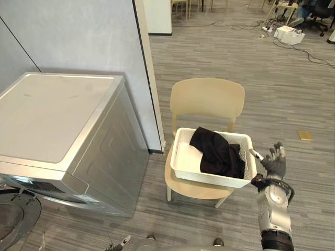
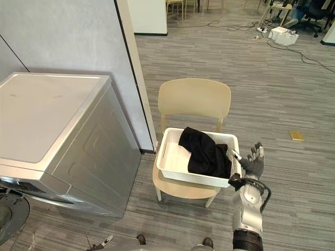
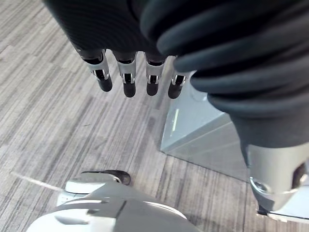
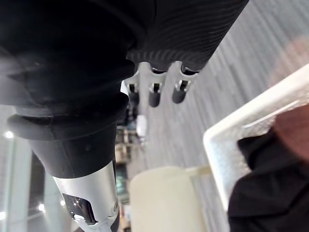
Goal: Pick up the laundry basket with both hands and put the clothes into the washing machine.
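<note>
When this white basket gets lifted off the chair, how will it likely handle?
The white basket looks like stiff, thin plastic: probably light and shape-holding. The dark clothes lie toward its right end, so it may dip that way. They look limp and could slide when it tilts.

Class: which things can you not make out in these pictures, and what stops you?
- The washing machine drum: the round door is cut off by the eye views' lower left corner.
- The basket bottom: dark clothes cover part of it.
- Whether the right hand touches the basket: too small in the eye views.
</note>
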Robot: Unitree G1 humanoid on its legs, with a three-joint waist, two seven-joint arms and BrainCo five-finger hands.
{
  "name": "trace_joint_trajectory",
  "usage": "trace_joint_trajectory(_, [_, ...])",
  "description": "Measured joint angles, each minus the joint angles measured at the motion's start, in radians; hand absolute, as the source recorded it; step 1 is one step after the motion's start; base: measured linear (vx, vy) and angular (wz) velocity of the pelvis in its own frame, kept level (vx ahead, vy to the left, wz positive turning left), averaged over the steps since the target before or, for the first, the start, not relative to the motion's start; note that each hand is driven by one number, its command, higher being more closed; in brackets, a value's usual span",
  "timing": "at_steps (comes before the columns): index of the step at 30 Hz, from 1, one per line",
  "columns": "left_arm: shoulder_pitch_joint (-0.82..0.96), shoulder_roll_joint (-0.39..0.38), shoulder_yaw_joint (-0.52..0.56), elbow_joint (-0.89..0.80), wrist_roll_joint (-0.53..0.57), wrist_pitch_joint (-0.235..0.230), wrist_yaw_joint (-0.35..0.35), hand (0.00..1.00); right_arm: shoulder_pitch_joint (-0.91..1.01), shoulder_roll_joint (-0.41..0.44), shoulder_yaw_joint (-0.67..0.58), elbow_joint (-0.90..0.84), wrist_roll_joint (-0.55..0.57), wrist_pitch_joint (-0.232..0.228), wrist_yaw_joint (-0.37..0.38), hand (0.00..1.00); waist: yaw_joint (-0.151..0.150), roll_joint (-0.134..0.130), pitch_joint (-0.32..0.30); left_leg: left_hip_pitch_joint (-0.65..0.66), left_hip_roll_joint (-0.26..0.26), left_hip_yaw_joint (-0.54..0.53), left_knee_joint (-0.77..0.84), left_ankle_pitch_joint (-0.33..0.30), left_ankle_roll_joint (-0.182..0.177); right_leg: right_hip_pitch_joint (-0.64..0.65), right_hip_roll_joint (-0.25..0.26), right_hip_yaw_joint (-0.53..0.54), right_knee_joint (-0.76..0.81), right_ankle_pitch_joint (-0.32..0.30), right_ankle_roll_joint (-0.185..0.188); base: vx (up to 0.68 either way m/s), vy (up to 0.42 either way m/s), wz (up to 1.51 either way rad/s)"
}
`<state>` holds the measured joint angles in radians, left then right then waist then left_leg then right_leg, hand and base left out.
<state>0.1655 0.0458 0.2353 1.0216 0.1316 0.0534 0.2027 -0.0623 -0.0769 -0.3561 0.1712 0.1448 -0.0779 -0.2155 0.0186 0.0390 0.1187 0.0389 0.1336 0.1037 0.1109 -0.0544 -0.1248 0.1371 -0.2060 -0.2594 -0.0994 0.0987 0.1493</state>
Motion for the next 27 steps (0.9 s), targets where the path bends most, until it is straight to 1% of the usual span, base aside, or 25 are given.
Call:
trace_joint_trajectory(2, [-0.005,0.003,-0.010,-0.002,0.000,-0.004,0.000,0.00,-0.032,-0.027,0.023,0.002,-0.024,0.000,0.000,0.00,0.000,0.006,-0.002,0.005,0.000,0.008,-0.010,0.000,0.000,-0.005,0.000,0.009,0.000,0.000,0.000,0.01,0.013,-0.15])
trace_joint_trajectory(5, [-0.009,0.009,-0.045,-0.001,0.001,-0.005,-0.002,0.00,-0.076,-0.103,0.061,0.032,-0.040,0.013,0.003,0.00,0.000,0.010,-0.006,0.004,0.000,0.010,-0.042,0.010,0.001,-0.026,0.002,0.012,0.000,0.000,0.001,-0.02,-0.015,-0.06])
trace_joint_trajectory(7, [-0.010,0.016,-0.061,-0.001,0.012,-0.005,-0.006,0.00,-0.138,-0.174,0.093,0.109,-0.043,0.023,0.007,0.00,0.000,0.008,-0.006,-0.003,-0.001,0.011,-0.072,0.029,0.001,-0.049,0.004,0.013,0.000,0.002,0.003,-0.02,-0.020,-0.03])
trace_joint_trajectory(8, [-0.011,0.019,-0.074,-0.001,0.019,-0.005,-0.007,0.00,-0.157,-0.192,0.105,0.133,-0.043,0.026,0.010,0.00,0.000,0.006,-0.006,-0.009,-0.001,0.011,-0.077,0.033,0.001,-0.057,0.004,0.014,0.000,0.003,0.004,-0.02,-0.020,-0.04])
trace_joint_trajectory(10, [-0.016,0.027,-0.091,-0.004,0.032,-0.008,-0.008,0.00,-0.255,-0.263,0.166,0.242,-0.047,0.041,0.028,0.00,0.003,0.002,-0.003,-0.048,0.000,0.011,-0.073,0.039,0.003,-0.094,0.006,0.017,0.000,0.014,0.004,-0.02,-0.016,-0.06])
trace_joint_trajectory(11, [-0.019,0.029,-0.099,-0.004,0.035,-0.008,-0.007,0.00,-0.281,-0.278,0.181,0.271,-0.049,0.045,0.034,0.00,0.005,0.000,-0.002,-0.062,0.000,0.010,-0.070,0.041,0.004,-0.103,0.006,0.018,0.000,0.017,0.004,-0.01,-0.006,-0.04])
trace_joint_trajectory(13, [-0.040,0.039,-0.124,-0.011,0.037,-0.008,-0.008,0.00,-0.381,-0.316,0.220,0.387,-0.058,0.056,0.047,0.00,0.027,-0.007,0.018,-0.110,-0.001,0.008,-0.054,0.047,0.010,-0.144,0.005,0.017,0.001,0.034,0.000,-0.02,0.000,0.01])
trace_joint_trajectory(14, [-0.044,0.039,-0.125,-0.017,0.037,-0.009,-0.008,0.00,-0.408,-0.319,0.225,0.416,-0.059,0.059,0.047,0.00,0.029,-0.008,0.031,-0.117,-0.002,0.005,-0.050,0.048,0.012,-0.146,0.004,0.014,0.001,0.035,0.000,-0.04,0.005,0.12])
trace_joint_trajectory(15, [-0.053,0.040,-0.126,-0.025,0.036,-0.010,-0.007,0.00,-0.453,-0.326,0.238,0.462,-0.059,0.066,0.047,0.00,0.032,-0.011,0.057,-0.132,-0.005,-0.006,-0.037,0.048,0.012,-0.149,0.001,0.006,0.001,0.037,0.001,-0.04,0.008,0.17])
trace_joint_trajectory(16, [-0.054,0.041,-0.126,-0.031,0.036,-0.010,-0.007,0.00,-0.474,-0.326,0.240,0.481,-0.059,0.067,0.047,0.00,0.035,-0.012,0.065,-0.145,-0.007,-0.011,-0.033,0.049,0.013,-0.158,0.000,0.003,0.001,0.040,0.003,-0.07,0.017,0.16])
trace_joint_trajectory(18, [-0.079,0.043,-0.146,-0.041,0.023,-0.015,-0.004,0.00,-0.565,-0.346,0.256,0.546,-0.058,0.077,0.047,0.00,0.053,-0.009,0.107,-0.205,-0.013,-0.019,-0.009,0.053,0.019,-0.204,-0.006,-0.005,0.001,0.061,-0.001,-0.09,0.027,0.08])
trace_joint_trajectory(19, [-0.084,0.045,-0.152,-0.042,0.014,-0.017,-0.003,0.00,-0.589,-0.346,0.257,0.563,-0.057,0.084,0.047,0.00,0.054,-0.009,0.119,-0.223,-0.014,-0.024,0.000,0.053,0.019,-0.214,-0.007,-0.008,0.001,0.064,-0.001,-0.12,0.040,0.13])
trace_joint_trajectory(21, [-0.104,0.050,-0.156,-0.042,-0.013,-0.018,0.004,0.00,-0.644,-0.341,0.259,0.596,-0.052,0.091,0.047,0.00,0.061,-0.009,0.168,-0.262,-0.016,-0.038,0.025,0.054,0.021,-0.234,-0.008,-0.018,0.001,0.077,-0.003,-0.12,0.036,0.15])
trace_joint_trajectory(24, [-0.125,0.056,-0.156,-0.043,-0.030,-0.019,0.022,0.00,-0.710,-0.343,0.268,0.641,-0.017,0.102,0.045,0.00,0.067,-0.008,0.210,-0.302,-0.015,-0.045,0.048,0.054,0.021,-0.260,-0.008,-0.021,0.003,0.086,-0.005,-0.08,0.022,0.04])
trace_joint_trajectory(27, [-0.162,0.056,-0.157,-0.043,-0.033,-0.019,0.024,0.00,-0.783,-0.345,0.277,0.689,0.003,0.109,0.043,0.00,0.071,0.004,0.250,-0.347,-0.012,-0.050,0.068,0.054,0.021,-0.306,-0.008,-0.019,0.031,0.086,-0.005,-0.10,0.023,0.01])
